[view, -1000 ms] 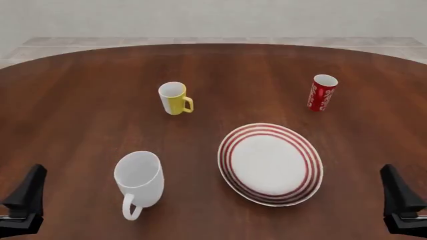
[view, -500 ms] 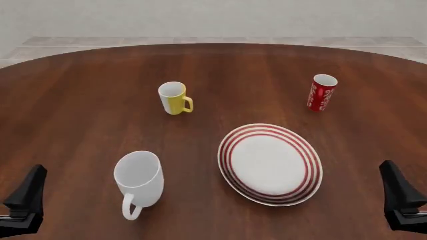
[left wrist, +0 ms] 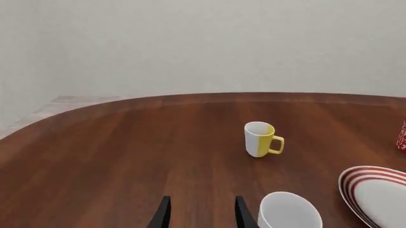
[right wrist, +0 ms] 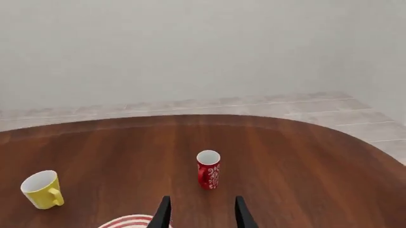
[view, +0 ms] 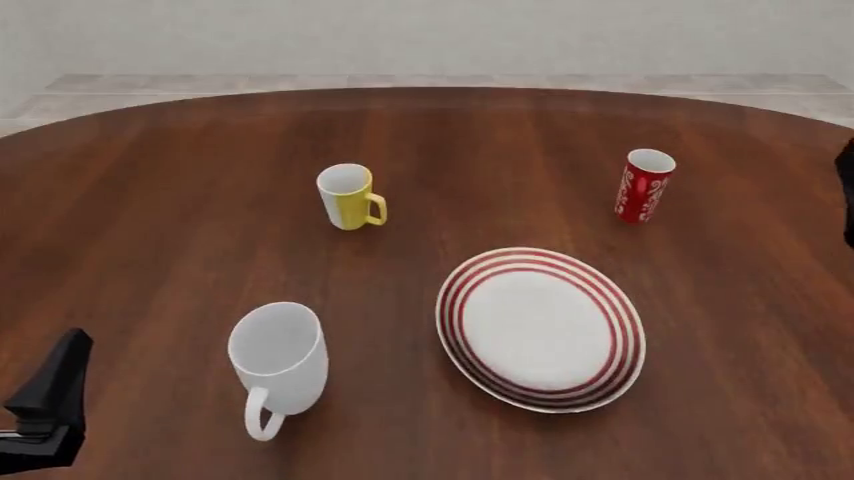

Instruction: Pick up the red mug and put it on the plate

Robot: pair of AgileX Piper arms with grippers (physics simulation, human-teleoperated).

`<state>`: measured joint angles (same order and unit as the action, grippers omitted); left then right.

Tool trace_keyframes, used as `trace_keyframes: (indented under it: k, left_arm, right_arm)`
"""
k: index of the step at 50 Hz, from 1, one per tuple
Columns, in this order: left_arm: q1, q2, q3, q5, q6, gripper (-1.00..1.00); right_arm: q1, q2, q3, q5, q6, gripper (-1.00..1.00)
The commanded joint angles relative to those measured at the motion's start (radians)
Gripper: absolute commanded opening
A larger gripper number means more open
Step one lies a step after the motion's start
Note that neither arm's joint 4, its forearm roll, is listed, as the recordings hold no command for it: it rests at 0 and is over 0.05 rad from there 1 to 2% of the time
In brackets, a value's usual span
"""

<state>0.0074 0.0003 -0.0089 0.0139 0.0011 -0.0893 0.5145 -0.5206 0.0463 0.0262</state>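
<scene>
At near edge of surface (view: 160, 180): left hand (left wrist: 198, 214) low, fingers parted, empty. Plate (view: 541, 328) centre-right. Right hand (right wrist: 199, 213) open, empty, well short of red mug (view: 646, 185), upright, far right.

Red mug (view: 646, 186): tall, slim, white pattern, white inside, stood upright on desk (view: 160, 200), far right. Plate (view: 541, 328): lrg round, white w/ red rim rings, lay flat nearer, apart from mug.
</scene>
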Motion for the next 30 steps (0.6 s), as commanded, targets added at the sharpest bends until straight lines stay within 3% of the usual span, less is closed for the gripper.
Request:
trace_keyframes:
  k: [1,2,3,7,12,15,20,24,30]
  left_arm:
    - [-0.001,0.0,-0.013,0.009,0.003,1.0]
    - [0.0,0.0,-0.014,0.011,0.003,1.0]
    - [0.001,0.001,-0.018,0.013,0.003,1.0]
    - [0.002,0.001,-0.028,0.022,0.002,1.0]
    - [0.0,0.001,-0.036,0.028,0.004,1.0]
    - [0.001,0.001,-0.037,0.028,0.005,1.0]
    - [0.001,0.0,-0.043,0.032,0.009,1.0]
    - [0.001,0.0,-0.049,0.037,0.012,1.0]
    - [0.001,0.0,-0.053,0.04,0.012,1.0]
  right_arm:
    - [-0.063,0.114,-0.243,0.052,0.105,1.0]
    - [-0.001,0.178,-0.272,0.055,0.053,1.0]
    - [-0.038,0.257,-0.293,0.073,0.155,1.0]
    - [-0.096,0.291,-0.336,0.083,0.204,1.0]
    - [-0.089,0.354,-0.4,0.096,0.218,1.0]
    - [-0.101,0.41,-0.435,0.103,0.259,1.0]
    - [-0.111,0.464,-0.441,0.083,0.271,1.0]
    - [-0.123,0.534,-0.459,0.09,0.234,1.0]
    - [-0.13,0.607,-0.445,0.06,0.236,1.0]
